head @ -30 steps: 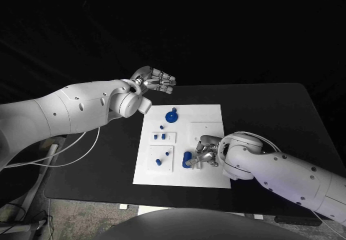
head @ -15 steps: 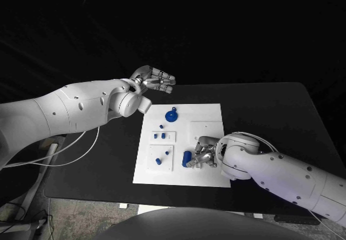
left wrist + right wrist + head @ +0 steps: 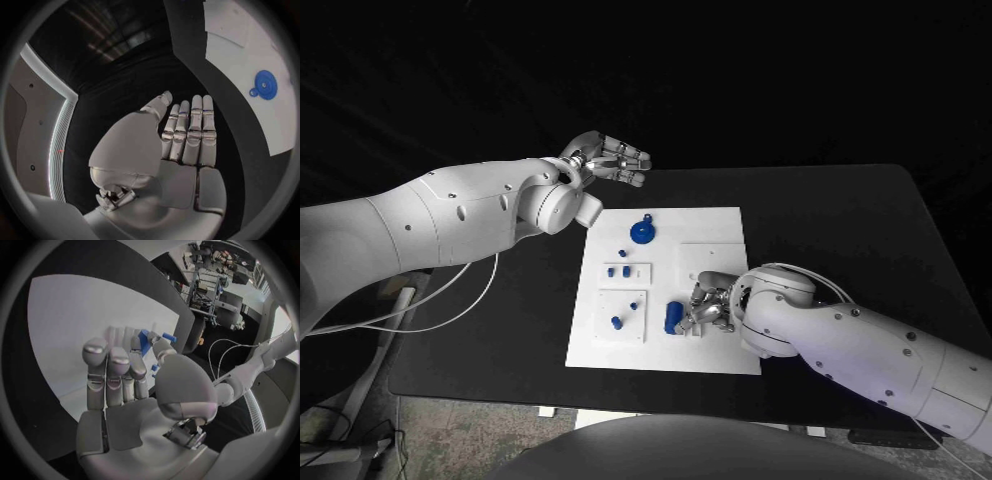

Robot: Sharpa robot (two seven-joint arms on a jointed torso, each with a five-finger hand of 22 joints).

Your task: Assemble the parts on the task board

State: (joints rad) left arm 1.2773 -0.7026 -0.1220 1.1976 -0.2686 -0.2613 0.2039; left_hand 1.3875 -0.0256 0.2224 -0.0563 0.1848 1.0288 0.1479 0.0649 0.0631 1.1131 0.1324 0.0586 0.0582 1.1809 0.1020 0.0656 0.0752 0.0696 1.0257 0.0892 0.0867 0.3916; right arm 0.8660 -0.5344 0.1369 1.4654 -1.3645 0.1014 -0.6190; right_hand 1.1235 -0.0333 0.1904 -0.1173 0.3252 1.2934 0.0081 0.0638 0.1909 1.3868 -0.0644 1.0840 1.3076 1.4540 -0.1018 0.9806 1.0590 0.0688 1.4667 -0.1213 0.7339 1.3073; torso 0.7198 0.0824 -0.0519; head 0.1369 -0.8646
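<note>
Right hand (image 3: 710,308) sits low over the board (image 3: 711,235), thumb and finger closed beside a blue part (image 3: 145,341) near the board's near edge. Left hand (image 3: 606,159) hovers released, fingers straight, beyond the far-left corner over the tabletop (image 3: 848,215).

Matt white task board (image 3: 711,250) on a matt black table (image 3: 848,220); smooth blue plastic parts (image 3: 643,232); hands (image 3: 181,145) of satin silver metal.

My left hand (image 3: 607,160) raised, palm open, fingers straight and side by side, holding nothing, my right hand (image 3: 710,305) low, fingers curled, beside a small blue part (image 3: 675,318).
</note>
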